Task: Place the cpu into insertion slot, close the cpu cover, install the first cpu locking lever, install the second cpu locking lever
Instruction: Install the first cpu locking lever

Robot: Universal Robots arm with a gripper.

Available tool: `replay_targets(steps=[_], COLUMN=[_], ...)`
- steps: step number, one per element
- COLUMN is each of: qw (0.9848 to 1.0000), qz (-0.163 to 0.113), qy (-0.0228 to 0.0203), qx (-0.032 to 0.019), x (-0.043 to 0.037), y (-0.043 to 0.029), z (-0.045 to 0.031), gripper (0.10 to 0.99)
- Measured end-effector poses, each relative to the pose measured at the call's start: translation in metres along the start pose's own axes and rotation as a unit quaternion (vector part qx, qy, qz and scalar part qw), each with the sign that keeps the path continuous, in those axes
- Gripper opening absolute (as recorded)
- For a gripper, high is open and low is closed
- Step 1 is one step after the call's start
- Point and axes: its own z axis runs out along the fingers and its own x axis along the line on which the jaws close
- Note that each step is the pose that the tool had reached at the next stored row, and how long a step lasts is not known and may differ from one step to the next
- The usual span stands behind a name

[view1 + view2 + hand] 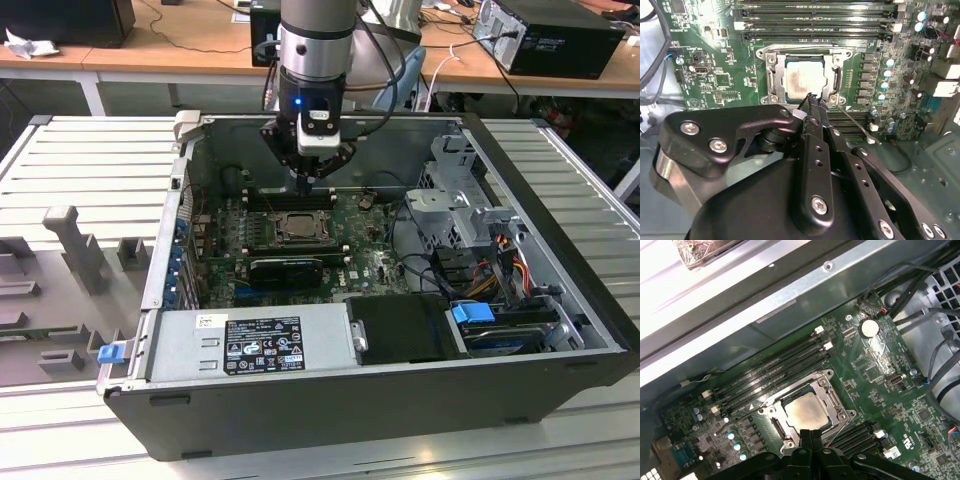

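- The computer case [540, 215] lies open on its side, and the green motherboard [372, 262] is seen inside it.
- The insertion slot [300, 228] sits near the middle of the board, beside the long memory slots [815, 22].
- The cpu [801, 80] is already in the slot. Its tan top, with a darker stain in the middle, shows in both wrist views [807, 412].
- The cpu cover [774, 79] lies flat around the chip, so the chip shows through its square window.
- A thin metal locking lever [856, 123] stands out at an angle from one corner of the socket — it is not pressed down.
- The gripper [810, 101] hangs well above the socket frame. Its two fingers are pressed together with nothing visible between them, as the first wrist view also shows [811, 434]; the tips do not touch the frame.
- A round silver battery [870, 328] sits on the board well apart from the socket.
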Motion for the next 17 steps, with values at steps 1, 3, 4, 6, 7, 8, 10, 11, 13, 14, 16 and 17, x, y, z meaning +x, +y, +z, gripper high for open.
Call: replay_targets(steps=[1,3,4,6,7,8,10,11,13,14,16,17], qw=[1.0,0.9999,0.9998,0.9995,0.9994,0.9992,0.9987,0.9983,0.9977,0.9975,0.9967,0.9963], qz=[-0.004,-0.012,-0.018,-0.031,-0.034,-0.039,-0.051,-0.058,-0.067,-0.071,-0.081,-0.086], qy=[0.0,0.0,0.0,0.0,0.0,0.0,-0.0001,0.0,0.0,-0.0001,0.0,-0.0001], qx=[0.0001,0.0003,0.0004,0.0007,0.0007,0.0009,0.0011,0.0013,0.0015,0.0016,0.0017,0.0018], x=[0.0,0.0,0.0,0.0,0.0,0.0,0.0,0.0,0.0,0.0,0.0,0.0], y=[0.0,0.0,0.0,0.0,0.0,0.0,0.0,0.0,0.0,0.0,0.0,0.0], z=[0.0,0.0,0.0,0.0,0.0,0.0,0.0,0.0,0.0,0.0,0.0,0.0], gripper=[0.106,0.106,0.106,0.106,0.106,0.106,0.106,0.106,0.106,0.106,0.106,0.106])
